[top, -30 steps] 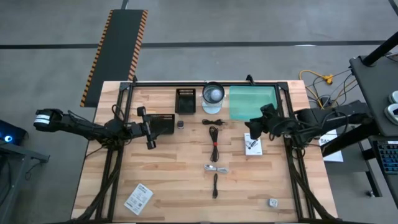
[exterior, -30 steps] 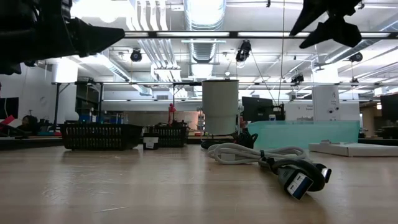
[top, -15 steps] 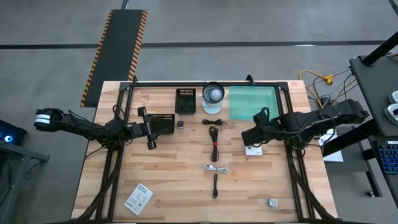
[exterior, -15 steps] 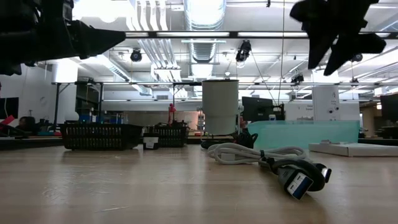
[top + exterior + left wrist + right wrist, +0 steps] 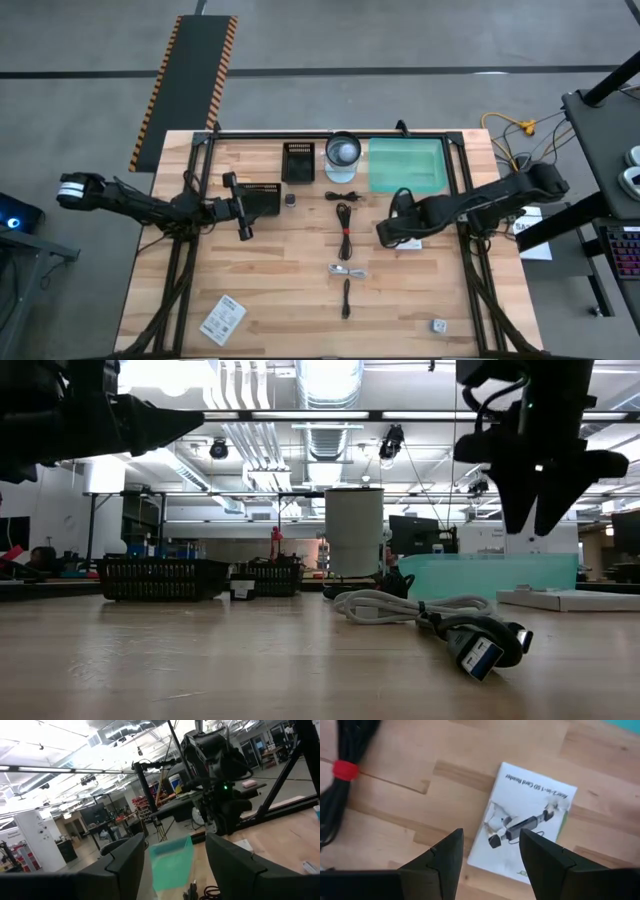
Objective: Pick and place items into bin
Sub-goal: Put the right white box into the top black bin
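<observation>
right gripper [image 5: 487, 857] over a white packet [image 5: 524, 822], fingers apart, nothing held.

the right gripper hangs above the packet on the wooden table [image 5: 280, 300], its two dark fingers [image 5: 442, 860] spread and not touching the card, which lies flat just in front of the teal bin [image 5: 406, 165]. a black cable [image 5: 344, 228] with a red tie [image 5: 345, 770] lies beside the packet toward the table's middle; nearer the front edge lie a grey cable [image 5: 346, 270] and a short black cable [image 5: 346, 297], with a second packet [image 5: 223, 319] at the front left and a small grey bit [image 5: 438, 325] at the front right. the left gripper [image 5: 243, 207] waits over the left half, beside a black basket [image 5: 262, 198], fingers parted and empty. a white cup [image 5: 342, 150] stands between another black basket [image 5: 297, 161] and the bin.
</observation>
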Robot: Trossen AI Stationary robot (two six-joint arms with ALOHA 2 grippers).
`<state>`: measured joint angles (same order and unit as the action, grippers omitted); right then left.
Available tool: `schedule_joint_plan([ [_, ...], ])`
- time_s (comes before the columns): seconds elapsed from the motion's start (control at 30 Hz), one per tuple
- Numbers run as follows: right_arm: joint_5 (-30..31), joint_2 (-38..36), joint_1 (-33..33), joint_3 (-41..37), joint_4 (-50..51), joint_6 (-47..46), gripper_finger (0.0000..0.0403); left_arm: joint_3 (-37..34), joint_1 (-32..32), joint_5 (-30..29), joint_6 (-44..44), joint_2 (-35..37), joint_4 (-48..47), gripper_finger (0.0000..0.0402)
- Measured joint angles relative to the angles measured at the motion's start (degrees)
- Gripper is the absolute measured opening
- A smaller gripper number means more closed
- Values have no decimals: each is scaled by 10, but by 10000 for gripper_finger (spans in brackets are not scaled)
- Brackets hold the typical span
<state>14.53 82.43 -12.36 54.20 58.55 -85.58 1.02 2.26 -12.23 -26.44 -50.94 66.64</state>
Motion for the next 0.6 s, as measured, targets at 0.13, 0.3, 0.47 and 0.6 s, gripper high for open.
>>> schedule_joint_plan([
  [0.13, -1, 34, 1, -1, -25, 0, 176, 0, 0, 0, 0, -12, 18, 194],
  [0.3, -9, 68, 10, -3, -28, 0, 178, 0, 0, 0, -1, -26, 25, 194],
  [0.47, -11, 94, 28, -12, -60, 1, 176, 0, 0, 0, -13, -34, 35, 194],
  [0.6, -24, 114, 41, -12, -79, 5, 176, 0, 0, 0, -14, -35, 35, 194],
])
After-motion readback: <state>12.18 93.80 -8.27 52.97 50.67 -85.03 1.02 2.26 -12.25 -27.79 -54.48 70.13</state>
